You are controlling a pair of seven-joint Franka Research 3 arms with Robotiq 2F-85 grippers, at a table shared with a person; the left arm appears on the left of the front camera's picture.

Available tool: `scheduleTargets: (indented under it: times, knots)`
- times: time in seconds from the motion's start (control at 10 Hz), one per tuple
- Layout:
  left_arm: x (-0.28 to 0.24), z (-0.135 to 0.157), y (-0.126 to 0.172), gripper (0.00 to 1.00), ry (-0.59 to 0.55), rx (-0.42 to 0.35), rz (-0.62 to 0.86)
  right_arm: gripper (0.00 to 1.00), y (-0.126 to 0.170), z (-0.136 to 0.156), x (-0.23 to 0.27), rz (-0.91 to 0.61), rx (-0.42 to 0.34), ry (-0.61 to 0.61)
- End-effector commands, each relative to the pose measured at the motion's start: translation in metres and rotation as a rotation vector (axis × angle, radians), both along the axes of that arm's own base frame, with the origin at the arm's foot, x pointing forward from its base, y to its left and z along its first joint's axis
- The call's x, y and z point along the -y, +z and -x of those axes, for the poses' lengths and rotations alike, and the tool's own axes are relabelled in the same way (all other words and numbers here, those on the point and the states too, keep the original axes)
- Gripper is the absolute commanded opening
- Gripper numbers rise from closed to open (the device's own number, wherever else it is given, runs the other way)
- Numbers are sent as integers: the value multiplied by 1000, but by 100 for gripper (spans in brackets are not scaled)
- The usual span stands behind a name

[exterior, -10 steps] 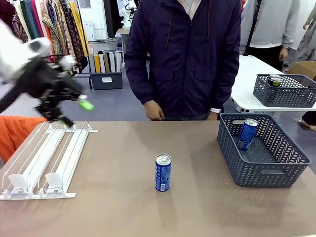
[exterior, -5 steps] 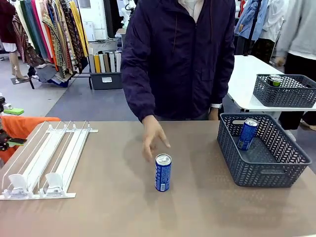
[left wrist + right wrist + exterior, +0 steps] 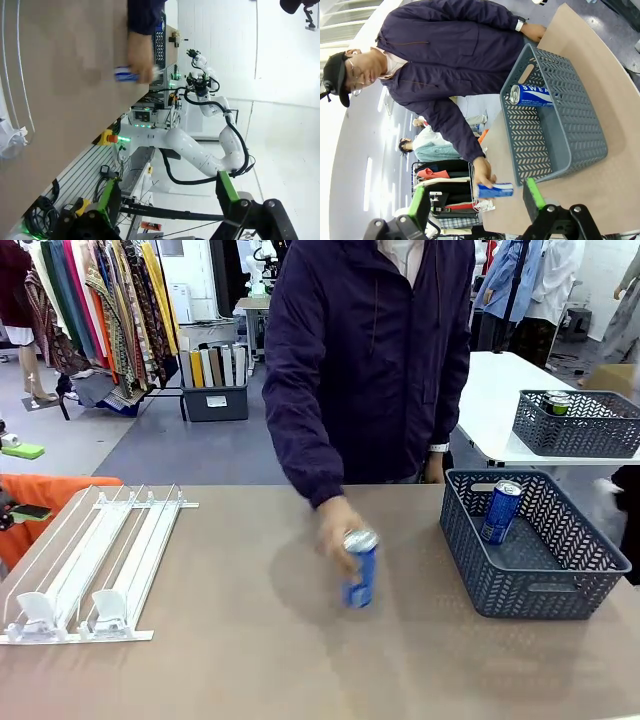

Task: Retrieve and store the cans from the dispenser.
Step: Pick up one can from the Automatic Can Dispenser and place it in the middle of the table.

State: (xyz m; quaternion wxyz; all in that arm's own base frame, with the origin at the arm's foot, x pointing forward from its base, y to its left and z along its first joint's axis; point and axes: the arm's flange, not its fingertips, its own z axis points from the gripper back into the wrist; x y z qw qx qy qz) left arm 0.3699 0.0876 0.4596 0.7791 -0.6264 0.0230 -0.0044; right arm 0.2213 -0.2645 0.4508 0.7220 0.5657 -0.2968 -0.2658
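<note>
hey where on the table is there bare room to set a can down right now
Bare tabletop runs between the white dispenser and the person's hand, and along the near edge in front of the basket. The middle is busy: the hand holds a blue can there. The basket already has one can leaning inside, with floor still free.

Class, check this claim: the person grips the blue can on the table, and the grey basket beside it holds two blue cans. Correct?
Not quite. The front view shows just one can leaning inside the grey basket, not two. The person's hand does grip the blue can on the table.
</note>
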Motion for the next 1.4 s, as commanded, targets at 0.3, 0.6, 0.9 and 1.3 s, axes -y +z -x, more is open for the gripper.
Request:
scheduleTargets:
  times: [0.3,0.6,0.9,1.3]
  knots:
    - [-1,2,0,100,-2,6,14,100,1,-1,2,17,22,8]
    - [-1,2,0,100,-2,6,14,100,1,-1,2,17,22,8]
    - [-1,2,0,100,-2,6,14,100,1,-1,2,17,22,8]
    - [-1,2,0,100,-2,6,14,100,1,-1,2,17,22,8]
